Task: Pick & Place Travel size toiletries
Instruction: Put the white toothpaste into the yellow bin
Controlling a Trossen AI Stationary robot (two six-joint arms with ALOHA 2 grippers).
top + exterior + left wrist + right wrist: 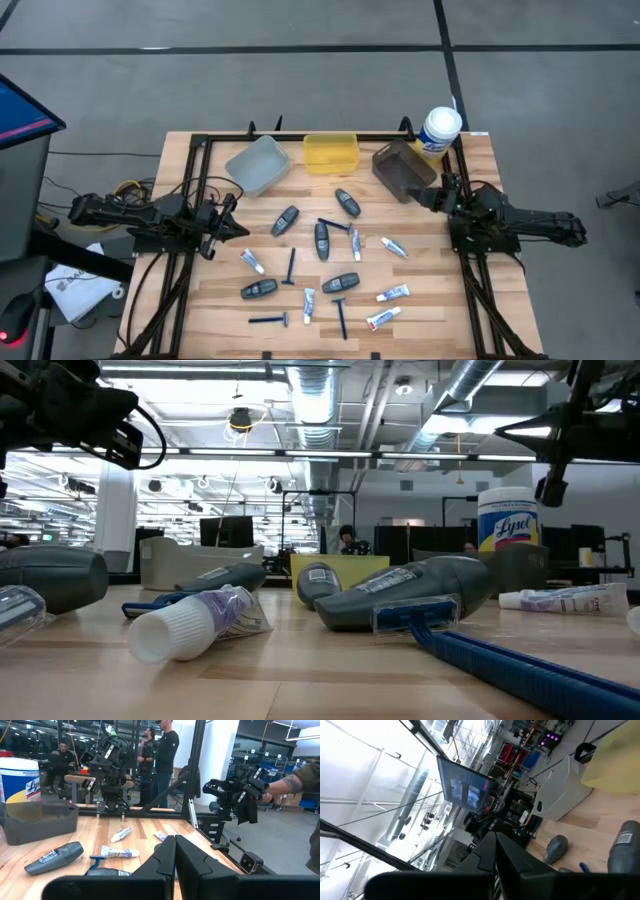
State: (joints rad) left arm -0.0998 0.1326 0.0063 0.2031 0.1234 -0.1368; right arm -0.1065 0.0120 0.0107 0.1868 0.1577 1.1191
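Observation:
The travel size toiletries lie scattered flat on the wooden table (200, 300): dark grey pods (322, 239), white mini tubes (392, 293) and thin blue razors (290, 266). In the low view a tube (200, 622), a pod (400, 592) and a razor (500, 650) lie close to the camera. My left gripper (232, 215) hovers shut at the table's left edge, pointing level toward the middle; its fingers (175, 855) meet with nothing between them. My right gripper (425, 197) hovers shut at the right edge beside the brown bin, rolled to one side (495, 852).
Along the far edge stand a grey bin (258, 165), a yellow bin (331, 152) and a brown bin (403, 170), with a white wipes canister (438, 130) at the far right corner. Black frame rails (190, 200) run along the table's sides. People stand in the room beyond (165, 755).

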